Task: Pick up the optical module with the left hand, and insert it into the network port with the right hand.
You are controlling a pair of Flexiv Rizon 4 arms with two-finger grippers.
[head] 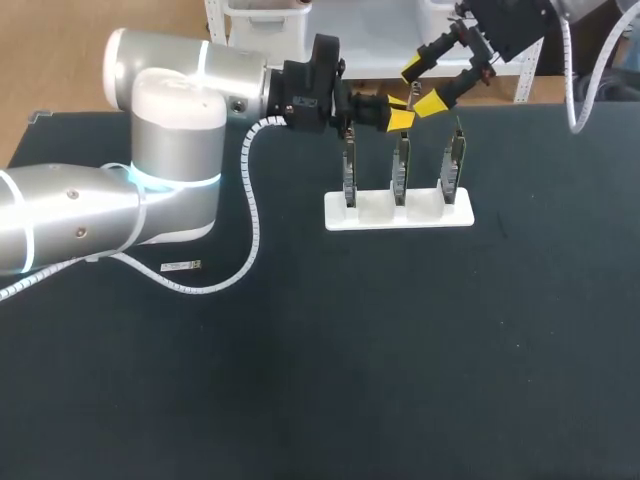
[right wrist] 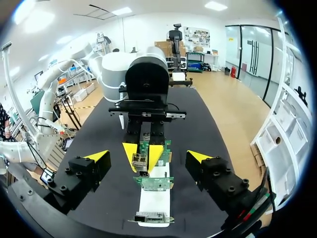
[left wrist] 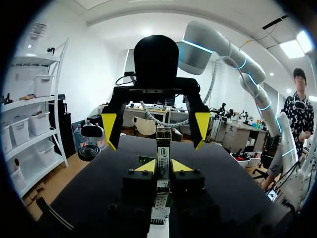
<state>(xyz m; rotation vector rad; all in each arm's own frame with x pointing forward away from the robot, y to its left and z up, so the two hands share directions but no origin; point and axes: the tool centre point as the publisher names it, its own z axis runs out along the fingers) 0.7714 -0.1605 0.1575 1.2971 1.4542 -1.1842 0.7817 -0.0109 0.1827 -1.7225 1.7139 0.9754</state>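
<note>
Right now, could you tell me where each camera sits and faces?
Head view: above, behind, looking down on the table; left arm and right arm show.
Left wrist view: on the left wrist, along its jaws shut on the optical module, facing the right jaws.
Right wrist view: on the right wrist, along its open jaws, facing the left jaws and white holder.
Shared: wrist views face each other, both showing the module.

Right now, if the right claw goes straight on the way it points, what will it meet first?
Most likely the optical module gripped in the left claw, directly ahead of the open right claw. The circuit boards in the white rack sit lower; depth is unclear.
</note>
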